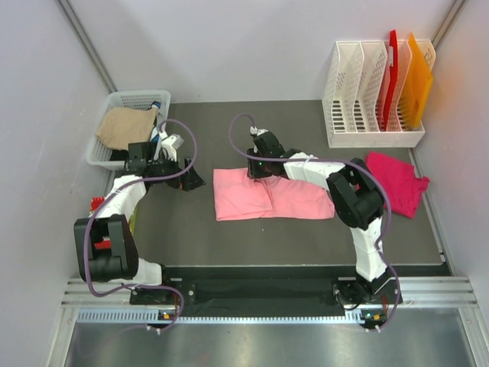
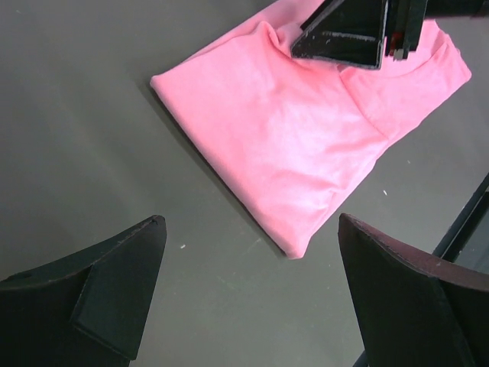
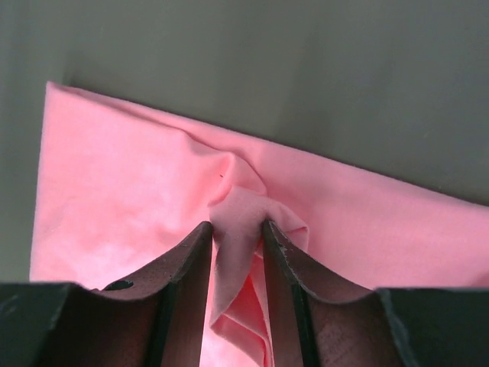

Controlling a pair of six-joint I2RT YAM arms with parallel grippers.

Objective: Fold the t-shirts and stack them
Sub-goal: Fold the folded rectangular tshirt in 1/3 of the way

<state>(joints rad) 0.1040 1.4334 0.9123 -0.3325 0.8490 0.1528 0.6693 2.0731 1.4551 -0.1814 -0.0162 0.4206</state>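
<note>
Salmon-pink t-shirt [image 1: 252, 200] lies flat, long axis left-right.

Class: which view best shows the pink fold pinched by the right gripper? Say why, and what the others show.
The right wrist view: the fold bunches up close inside the right gripper. In the top view the gripper covers it; the left wrist view shows only the gripper's outside on the pink t-shirt.

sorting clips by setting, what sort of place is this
Most likely a robot test cell, not a home: the left arm and right arm are bolted to a metal rail, plain white walls box in the dark table, and a salmon-pink t-shirt and white rack look like staged props.
</note>
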